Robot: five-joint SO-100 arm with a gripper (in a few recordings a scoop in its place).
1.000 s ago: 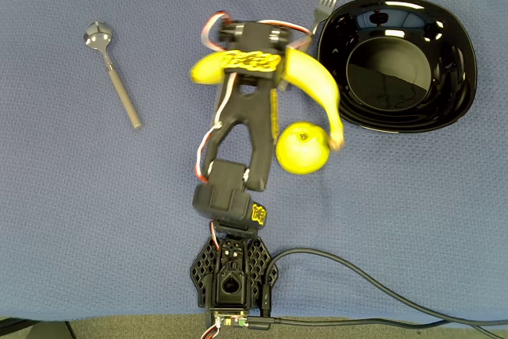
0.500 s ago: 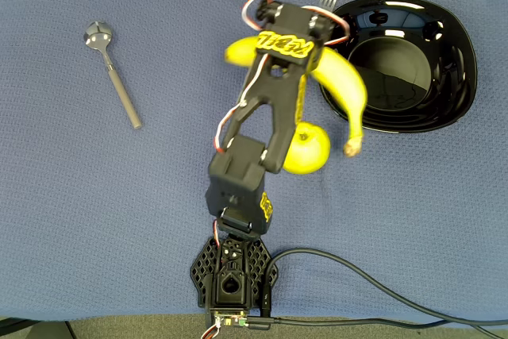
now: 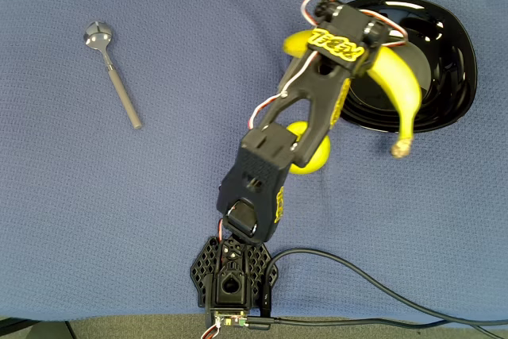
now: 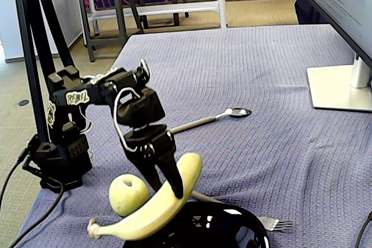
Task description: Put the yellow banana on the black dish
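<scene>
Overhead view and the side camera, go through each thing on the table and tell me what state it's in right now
gripper: shut on the yellow banana, raised.
yellow banana: held off the table, partly over the black dish, stem end past the rim.
black dish: upright on the cloth, nothing lying in it.
apple: resting on the cloth beside the dish.
spoon: lying flat, untouched.
fork: lying flat next to the dish.
</scene>
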